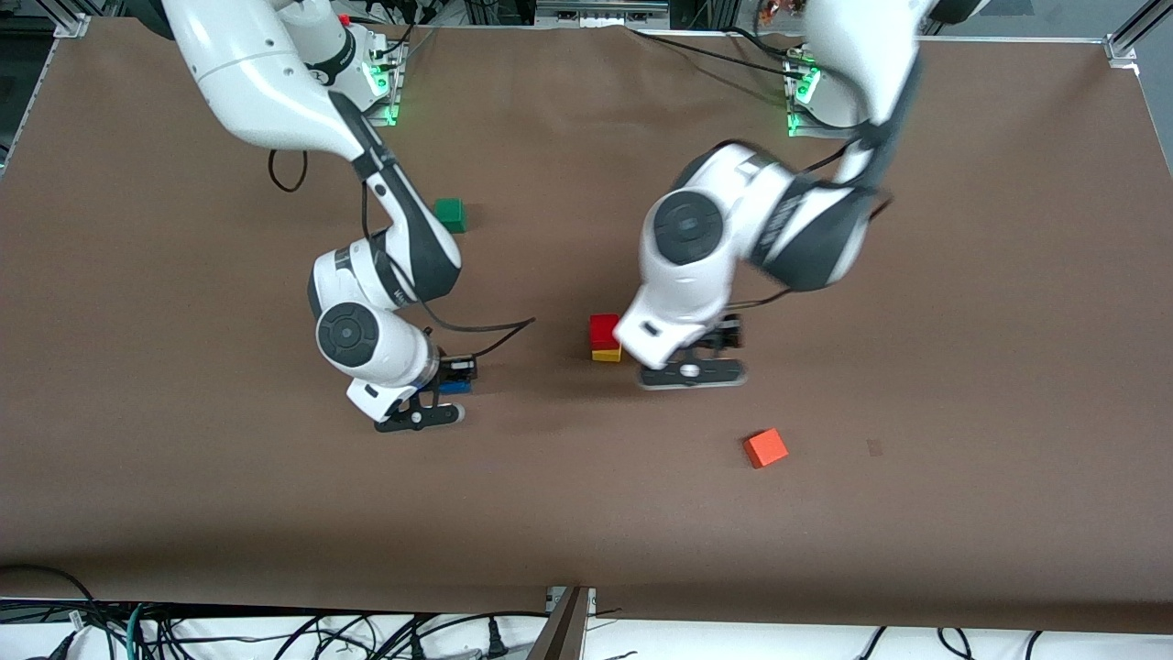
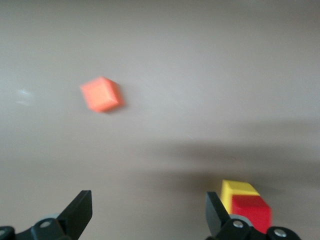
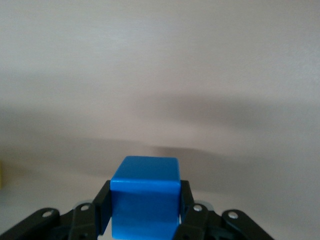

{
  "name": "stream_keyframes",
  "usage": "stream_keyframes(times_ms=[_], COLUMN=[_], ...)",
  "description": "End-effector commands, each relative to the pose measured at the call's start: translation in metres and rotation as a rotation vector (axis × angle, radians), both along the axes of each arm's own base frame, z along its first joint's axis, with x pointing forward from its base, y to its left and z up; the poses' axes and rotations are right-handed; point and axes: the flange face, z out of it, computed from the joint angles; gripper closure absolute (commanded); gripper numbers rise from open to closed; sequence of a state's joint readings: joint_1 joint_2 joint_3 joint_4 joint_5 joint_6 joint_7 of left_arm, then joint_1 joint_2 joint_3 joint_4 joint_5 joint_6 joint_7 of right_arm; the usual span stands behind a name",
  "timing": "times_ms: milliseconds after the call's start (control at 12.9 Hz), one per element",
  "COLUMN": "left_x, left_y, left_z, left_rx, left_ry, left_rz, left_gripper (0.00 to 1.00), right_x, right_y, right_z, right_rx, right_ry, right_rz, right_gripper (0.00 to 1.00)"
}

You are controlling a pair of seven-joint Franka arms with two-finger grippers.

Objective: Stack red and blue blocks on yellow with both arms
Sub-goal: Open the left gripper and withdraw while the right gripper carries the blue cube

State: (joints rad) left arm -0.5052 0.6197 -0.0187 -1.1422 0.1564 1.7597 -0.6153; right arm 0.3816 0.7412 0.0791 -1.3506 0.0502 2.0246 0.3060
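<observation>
Your right gripper (image 3: 145,220) has its fingers clamped on the bright blue matte cube (image 3: 145,200). The deep red matte cube (image 1: 604,330) sits on the yellow matte cube (image 1: 606,355), mid-desk (image 1: 962,367). Left gripper (image 2: 147,217), wide open and empty, is at their 3 o'clock.

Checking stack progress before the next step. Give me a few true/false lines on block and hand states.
1. The red block sits on the yellow block. True.
2. The left hand grips the red block. False: it is open, beside the stack, holding nothing.
3. The right hand is shut on the blue block. True.
4. The blue block tops the stack. False: it is apart from the stack, toward the right arm's end.
5. The orange cube touches the stack. False: it lies apart, nearer the front camera.
</observation>
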Motion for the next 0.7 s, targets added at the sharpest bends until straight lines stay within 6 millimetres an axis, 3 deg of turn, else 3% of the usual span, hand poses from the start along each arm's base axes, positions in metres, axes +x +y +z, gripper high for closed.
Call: stream_keyframes(times_ms=[0,155,310,387,619], left_x=[0.01,0.014,0.006,0.008,0.013], left_y=[0.085,0.141,0.181,0.215,0.291], left_z=[0.071,0.106,0.139,0.149,0.149], left_rx=[0.01,0.004,0.002,-0.011,-0.09], left_ry=[-0.022,-0.018,-0.008,-0.01,0.041], left_rz=[0.012,0.0,0.032,0.082,0.162], left_gripper=[0.0,0.0,0.0,0.0,0.0], right_x=[-0.018,-0.036,-0.055,-0.07,-0.101], right_y=[0.06,0.102,0.139,0.161,0.204], right_z=[0.042,0.059,0.074,0.08,0.082], right_rx=[0.004,0.017,0.04,0.052,0.061], right_ry=[0.003,-0.018,-0.033,-0.033,-0.04], right_rz=[-0.054,-0.082,-0.113,-0.13,-0.172], right_gripper=[0.65,0.65,0.65,0.65,0.65])
